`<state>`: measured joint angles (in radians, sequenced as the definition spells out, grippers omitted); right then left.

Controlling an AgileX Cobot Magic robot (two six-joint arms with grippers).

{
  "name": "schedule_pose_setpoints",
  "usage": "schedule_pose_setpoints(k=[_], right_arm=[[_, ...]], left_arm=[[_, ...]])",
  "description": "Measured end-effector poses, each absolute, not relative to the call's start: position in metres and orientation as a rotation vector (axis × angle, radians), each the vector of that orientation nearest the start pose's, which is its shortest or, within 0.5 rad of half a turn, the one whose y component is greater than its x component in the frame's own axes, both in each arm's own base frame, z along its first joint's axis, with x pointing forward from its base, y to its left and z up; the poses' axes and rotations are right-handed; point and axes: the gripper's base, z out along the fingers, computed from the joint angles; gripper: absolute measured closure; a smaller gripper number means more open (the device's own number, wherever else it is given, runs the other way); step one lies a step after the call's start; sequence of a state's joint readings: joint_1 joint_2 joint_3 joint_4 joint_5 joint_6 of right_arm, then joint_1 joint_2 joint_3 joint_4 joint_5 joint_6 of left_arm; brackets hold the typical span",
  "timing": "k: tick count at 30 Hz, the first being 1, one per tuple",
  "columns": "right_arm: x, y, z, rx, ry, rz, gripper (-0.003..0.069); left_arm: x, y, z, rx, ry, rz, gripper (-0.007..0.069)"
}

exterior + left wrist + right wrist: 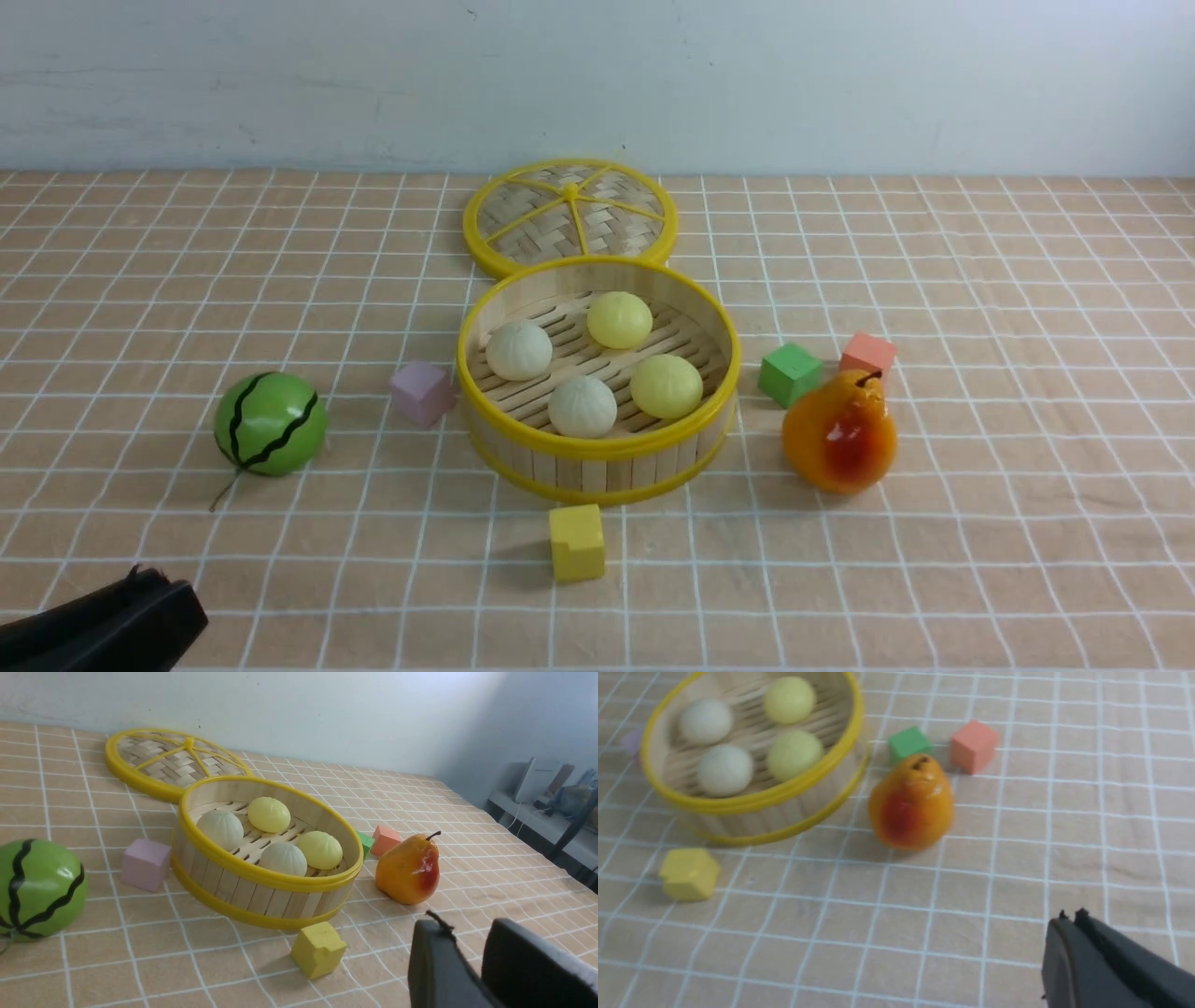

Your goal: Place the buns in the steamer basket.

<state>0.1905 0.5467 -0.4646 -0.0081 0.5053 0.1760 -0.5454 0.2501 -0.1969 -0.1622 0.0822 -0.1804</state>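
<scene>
The steamer basket [597, 467] stands mid-table, round, of bamboo slats with yellow rims. On its slatted floor lie the buns: two off-white ones [519, 350] [582, 407] and two pale yellow ones [619, 319] [666, 385]. The left wrist view shows the basket [261, 896] and buns [282, 857] from the near left. My left gripper [469, 933] is open and empty, high over the cloth and well short of the basket; its dark tip [177, 597] shows at the front view's bottom left. My right gripper [1070, 919] is shut and empty, on the near side of the pear.
A flat woven lid [569, 217] lies behind the basket. A green striped watermelon toy [271, 423] and a purple cube [422, 393] sit to its left. To its right are a green cube [790, 373], a salmon cube [867, 355] and a pear [840, 434]. A yellow cube [576, 541] lies in front.
</scene>
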Motion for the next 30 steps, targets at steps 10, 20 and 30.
schedule_pose_setpoints(k=[10, 20, 30], right_arm=[[0.056, 0.001, 0.171, 0.115, 1.897, 0.122, 0.067], [0.052, 0.002, 0.172, 0.137, 1.879, 0.155, 0.0668], [0.052, 0.003, 0.172, 0.14, 1.882, 0.16, 0.066]], left_arm=[[0.065, -0.041, 0.256, 0.179, 1.653, -0.691, 0.047], [0.065, -0.041, 0.256, 0.18, 1.655, -0.691, 0.0462], [0.065, -0.041, 0.256, 0.18, 1.656, -0.691, 0.0454]])
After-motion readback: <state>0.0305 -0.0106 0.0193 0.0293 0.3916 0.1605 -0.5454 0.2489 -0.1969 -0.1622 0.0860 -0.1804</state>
